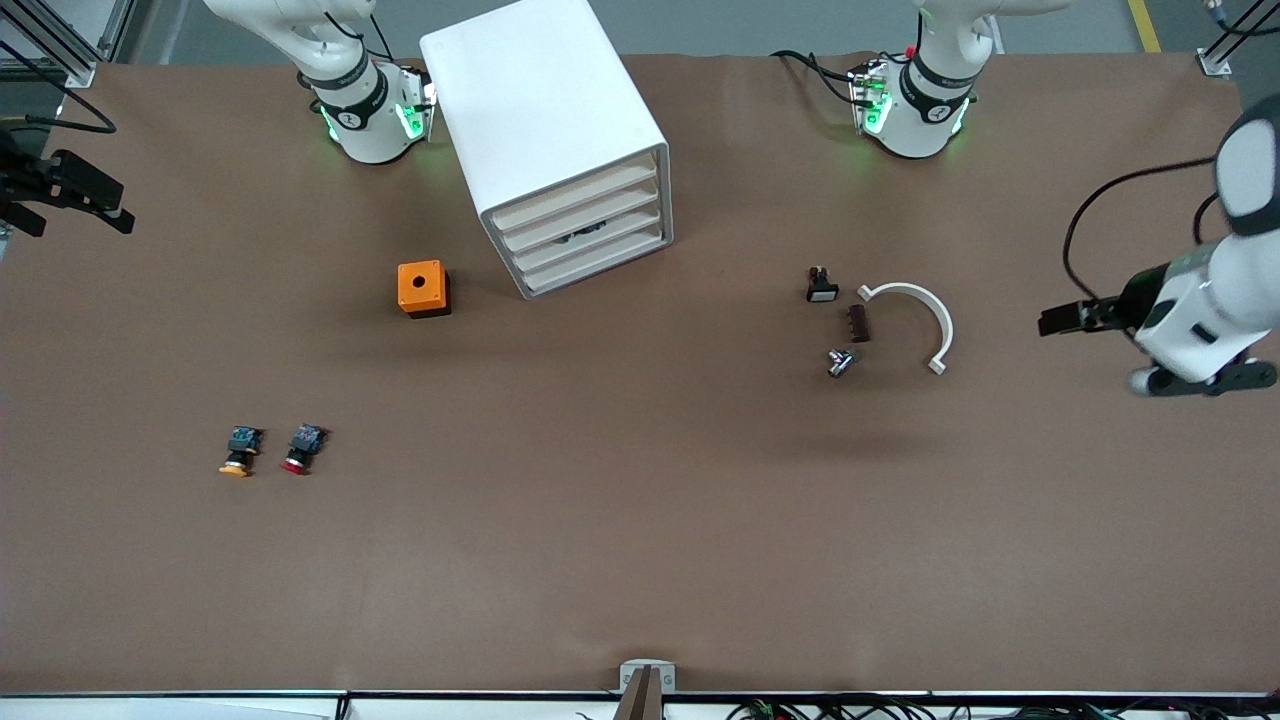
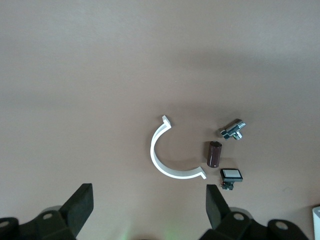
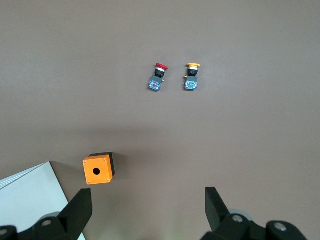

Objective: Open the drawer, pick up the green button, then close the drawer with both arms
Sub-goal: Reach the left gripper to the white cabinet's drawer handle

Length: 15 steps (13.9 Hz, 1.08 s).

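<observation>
The white cabinet [image 1: 545, 110] stands near the robots' bases, with its four cream drawer fronts [image 1: 585, 225] all pushed in. A small dark thing [image 1: 586, 232] shows in a gap between two fronts. The green-capped button is out of view. My left gripper [image 1: 1080, 325] is open and empty, up over the left arm's end of the table; in the left wrist view [image 2: 148, 205] its jaws stand wide apart. My right gripper [image 1: 80, 215] is open and empty, up over the right arm's end; in the right wrist view [image 3: 148, 207] its jaws stand wide apart.
An orange box [image 1: 423, 288] sits beside the cabinet. An orange-yellow-capped button [image 1: 238, 452] and a red-capped button [image 1: 301, 450] lie nearer the camera. Toward the left arm's end lie a white curved piece [image 1: 941, 311], a brown cylinder [image 1: 858, 323], a metal part [image 1: 839, 362] and a black switch [image 1: 821, 286].
</observation>
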Each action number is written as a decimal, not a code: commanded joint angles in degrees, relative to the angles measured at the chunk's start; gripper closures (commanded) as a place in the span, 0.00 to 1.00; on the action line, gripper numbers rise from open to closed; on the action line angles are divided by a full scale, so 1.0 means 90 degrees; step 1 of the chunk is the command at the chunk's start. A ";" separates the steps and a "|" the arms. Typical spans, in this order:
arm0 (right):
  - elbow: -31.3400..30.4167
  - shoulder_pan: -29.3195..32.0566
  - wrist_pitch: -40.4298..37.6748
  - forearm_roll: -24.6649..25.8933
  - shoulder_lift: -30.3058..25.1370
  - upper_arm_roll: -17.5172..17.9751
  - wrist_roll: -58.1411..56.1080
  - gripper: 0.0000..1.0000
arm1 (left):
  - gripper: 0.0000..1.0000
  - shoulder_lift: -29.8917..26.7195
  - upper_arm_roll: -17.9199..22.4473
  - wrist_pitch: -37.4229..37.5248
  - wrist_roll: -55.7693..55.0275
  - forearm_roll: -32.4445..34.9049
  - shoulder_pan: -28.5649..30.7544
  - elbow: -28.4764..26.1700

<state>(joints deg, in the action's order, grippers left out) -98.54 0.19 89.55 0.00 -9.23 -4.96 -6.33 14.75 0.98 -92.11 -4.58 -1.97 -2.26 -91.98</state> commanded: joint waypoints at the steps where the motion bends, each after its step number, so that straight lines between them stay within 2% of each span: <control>1: -0.0018 0.0028 -0.0009 -0.0020 -0.0088 0.0014 -0.0069 0.00 | 0.00 0.0527 -0.0031 0.0020 -0.0242 0.0141 -0.0323 0.0269; 5: -0.0018 0.0038 -0.0048 -0.0127 -0.0098 0.0004 0.0019 0.00 | 0.00 0.1123 -0.0031 0.0010 -0.1013 0.0229 -0.0900 0.0375; 8: -0.0037 0.0048 -0.0048 -0.0137 -0.0108 -0.0025 0.0048 0.00 | 0.00 0.1436 -0.0051 0.0175 -0.2123 -0.0150 -0.1358 0.0609; 10: -0.0037 0.0048 -0.0068 -0.0215 -0.0108 -0.0045 0.0078 0.00 | 0.00 0.1670 -0.0041 0.0351 -0.3139 -0.0880 -0.1671 0.0805; 12: -0.0047 0.0048 -0.0077 -0.0215 -0.0108 -0.0045 0.0078 0.00 | 0.00 0.1953 -0.0051 0.0381 -0.4348 -0.2002 -0.1915 0.0942; 15: -0.0037 0.0038 -0.0077 -0.0215 -0.0108 -0.0045 0.0068 0.00 | 0.00 0.2217 -0.0060 0.0517 -0.5844 -0.2786 -0.2325 0.1001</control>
<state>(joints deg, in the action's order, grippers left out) -98.54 0.25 89.23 -1.14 -9.23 -5.44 -6.19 32.22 0.14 -89.83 -49.89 -23.54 -21.63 -85.64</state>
